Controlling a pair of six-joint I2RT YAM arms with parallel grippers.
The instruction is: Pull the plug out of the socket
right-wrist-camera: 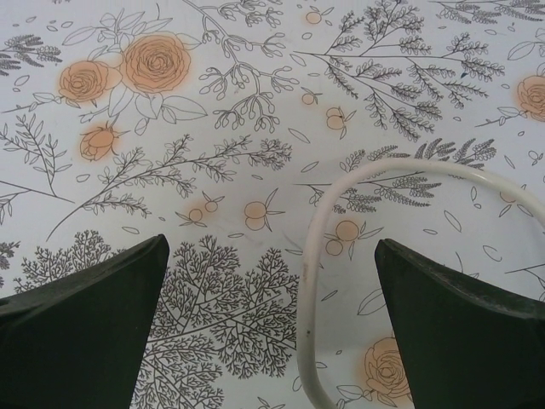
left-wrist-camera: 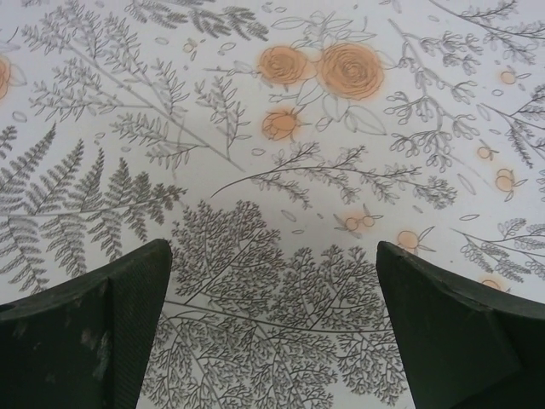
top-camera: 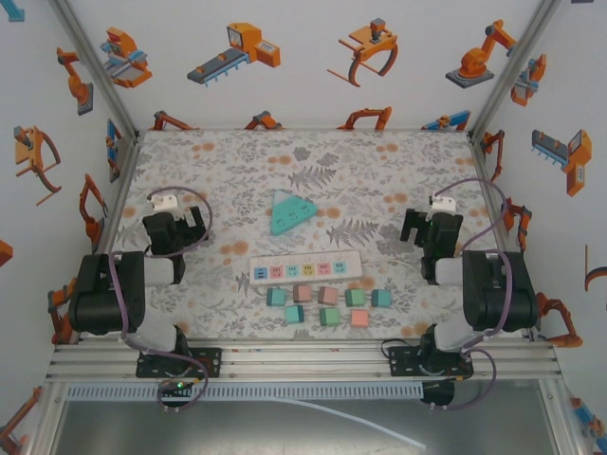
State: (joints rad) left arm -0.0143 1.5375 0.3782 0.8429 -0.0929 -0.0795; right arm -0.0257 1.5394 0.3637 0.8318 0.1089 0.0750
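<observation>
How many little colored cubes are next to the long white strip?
8. Five cubes line up beside the white strip, on its near side; three more sit in a second row nearer the robot. None seems hidden.

No lettering, number or brand can be read. Any marks on the strip [top-camera: 305, 269] are too small to tell.

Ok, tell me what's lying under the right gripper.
Under the open right gripper, a white cable loops across the floral tablecloth. Whatever lies directly beneath its two dark fingers is covered.
</observation>
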